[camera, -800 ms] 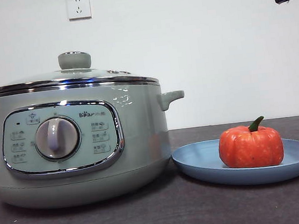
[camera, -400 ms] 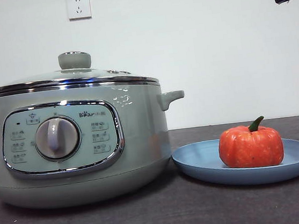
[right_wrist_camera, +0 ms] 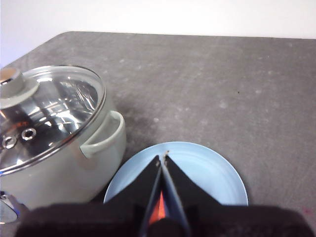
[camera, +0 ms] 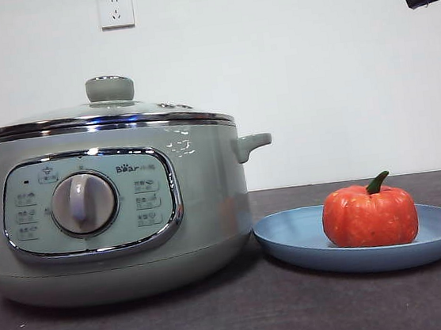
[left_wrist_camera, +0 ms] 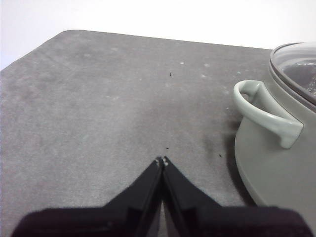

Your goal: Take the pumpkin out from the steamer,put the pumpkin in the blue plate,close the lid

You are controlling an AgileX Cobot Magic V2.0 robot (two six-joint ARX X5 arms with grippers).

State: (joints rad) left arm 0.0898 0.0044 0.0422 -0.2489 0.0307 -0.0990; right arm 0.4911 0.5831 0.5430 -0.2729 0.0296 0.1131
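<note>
**Both grippers empty, pumpkin on the plate, lid on**

The left gripper (left_wrist_camera: 162, 160) hangs over bare table (left_wrist_camera: 98, 108) just left of the steamer (camera: 115, 217), jaws pressed together on nothing. The glass lid (camera: 103, 114) sits flat on the steamer, knob up. Just right of the steamer is the blue plate (camera: 293, 240), rim almost against it, and the pumpkin (camera: 370, 216) sits upright on the plate. The right gripper (right_wrist_camera: 163, 159) hovers over the plate, jaws clamped together and empty too, pumpkin peeking orange below them.
</note>
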